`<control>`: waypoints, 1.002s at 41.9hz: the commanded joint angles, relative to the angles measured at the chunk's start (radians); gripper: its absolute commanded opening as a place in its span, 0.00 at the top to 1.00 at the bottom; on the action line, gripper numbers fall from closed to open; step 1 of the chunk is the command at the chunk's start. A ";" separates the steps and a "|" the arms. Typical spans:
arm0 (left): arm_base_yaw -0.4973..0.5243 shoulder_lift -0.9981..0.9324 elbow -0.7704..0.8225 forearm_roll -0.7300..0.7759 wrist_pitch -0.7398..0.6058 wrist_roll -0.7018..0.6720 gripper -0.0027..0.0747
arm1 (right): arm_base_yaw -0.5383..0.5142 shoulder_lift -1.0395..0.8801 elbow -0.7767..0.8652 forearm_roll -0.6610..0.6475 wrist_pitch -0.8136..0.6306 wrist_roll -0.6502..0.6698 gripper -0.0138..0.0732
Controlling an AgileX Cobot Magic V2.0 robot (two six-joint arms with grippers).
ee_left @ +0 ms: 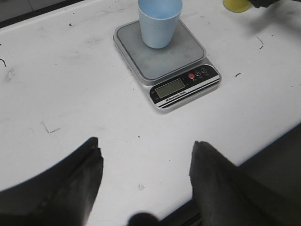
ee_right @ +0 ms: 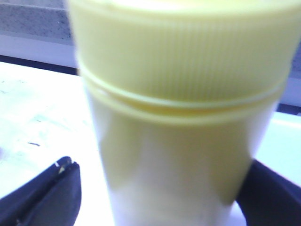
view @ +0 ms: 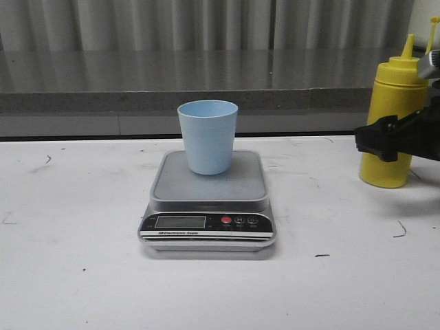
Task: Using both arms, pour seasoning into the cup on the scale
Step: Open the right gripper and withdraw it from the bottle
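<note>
The pale blue cup (view: 207, 137) stands upright on the grey platform of the silver scale (view: 206, 191) at the table's middle. The yellow seasoning bottle (view: 395, 89) stands upright on the table at the far right. My right gripper (view: 388, 137) is open, with its jaws on either side of the bottle's body. In the right wrist view the bottle (ee_right: 183, 94) fills the frame and one finger (ee_right: 56, 193) stands apart from it. My left gripper (ee_left: 146, 155) is open and empty, above the table's near side, well short of the scale (ee_left: 183, 87) and cup (ee_left: 159, 23).
A grey stone ledge (view: 172, 75) runs along the back behind the white table (view: 82, 261). The table's near edge (ee_left: 263, 150) shows in the left wrist view. The bottle's base (ee_left: 236, 4) shows beyond the scale there.
</note>
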 commanded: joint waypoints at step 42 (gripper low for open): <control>-0.008 0.001 -0.027 -0.008 -0.070 -0.003 0.44 | 0.428 -1.213 -0.091 0.275 1.775 0.056 0.09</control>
